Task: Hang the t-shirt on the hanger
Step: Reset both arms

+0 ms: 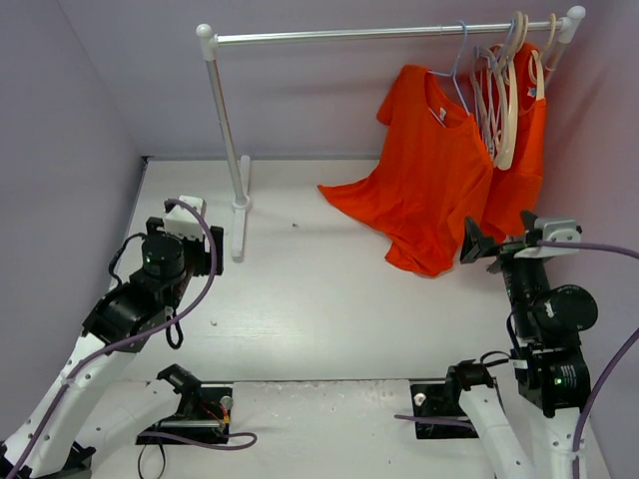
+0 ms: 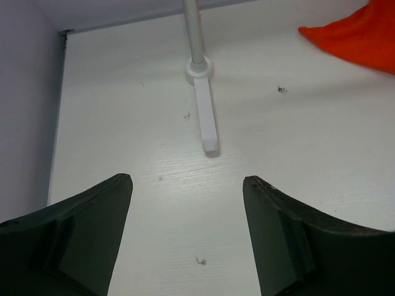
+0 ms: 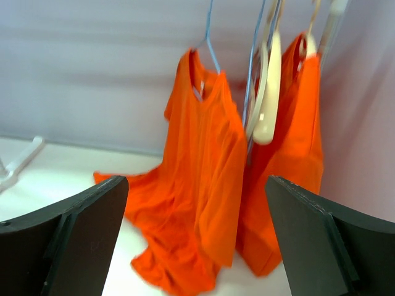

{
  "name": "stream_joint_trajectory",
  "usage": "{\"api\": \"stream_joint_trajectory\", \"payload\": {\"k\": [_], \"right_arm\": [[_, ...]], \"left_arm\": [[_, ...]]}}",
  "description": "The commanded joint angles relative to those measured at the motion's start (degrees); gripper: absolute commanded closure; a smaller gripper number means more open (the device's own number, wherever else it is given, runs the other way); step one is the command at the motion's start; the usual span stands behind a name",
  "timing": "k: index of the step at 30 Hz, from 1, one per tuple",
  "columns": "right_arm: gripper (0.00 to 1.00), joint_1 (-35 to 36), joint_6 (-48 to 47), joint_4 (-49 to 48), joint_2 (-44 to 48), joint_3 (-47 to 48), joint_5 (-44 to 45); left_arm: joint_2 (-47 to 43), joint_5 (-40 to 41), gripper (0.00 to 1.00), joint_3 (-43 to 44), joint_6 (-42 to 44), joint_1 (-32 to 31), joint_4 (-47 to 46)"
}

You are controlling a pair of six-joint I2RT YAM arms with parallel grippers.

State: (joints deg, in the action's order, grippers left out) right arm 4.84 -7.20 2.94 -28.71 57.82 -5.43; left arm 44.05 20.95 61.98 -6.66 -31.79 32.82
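An orange t-shirt [image 1: 429, 180] hangs from the thin pale blue-grey wire hanger [image 1: 454, 62] on the rail, its lower hem reaching down toward the table. It also shows in the right wrist view [image 3: 203, 185], with the wire hanger's hook [image 3: 208, 43] in its neck. My right gripper [image 1: 477, 244] is open and empty, just right of the shirt's hem, facing it. My left gripper [image 1: 190, 215] is open and empty over bare table near the rack's foot. A corner of the shirt's hem shows in the left wrist view [image 2: 358, 37].
A white clothes rack [image 1: 225, 110] stands at the back, its foot [image 2: 207, 117] on the table. Several cream hangers [image 1: 504, 95] and a second orange garment [image 1: 524, 150] hang at the rail's right end, close to the right wall.
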Motion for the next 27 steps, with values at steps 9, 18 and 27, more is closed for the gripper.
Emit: {"api": "stream_joint_trajectory", "payload": {"k": [9, 18, 27], "right_arm": [[0.0, 0.78, 6.06, 3.56, 15.33, -10.71, -0.64], [0.0, 5.53, 6.76, 1.55, 24.04, -18.53, 8.07], [0.0, 6.67, 9.22, -0.39, 29.94, -22.84, 11.93]], "left_arm": [[-7.93, -2.14, 0.27, -14.76, -6.7, 0.41, -5.04], [-11.0, -1.44, 0.27, -21.1, -4.95, 0.5, -8.21], [-11.45, -0.29, 0.27, -22.07, -5.12, 1.11, -9.26]]}}
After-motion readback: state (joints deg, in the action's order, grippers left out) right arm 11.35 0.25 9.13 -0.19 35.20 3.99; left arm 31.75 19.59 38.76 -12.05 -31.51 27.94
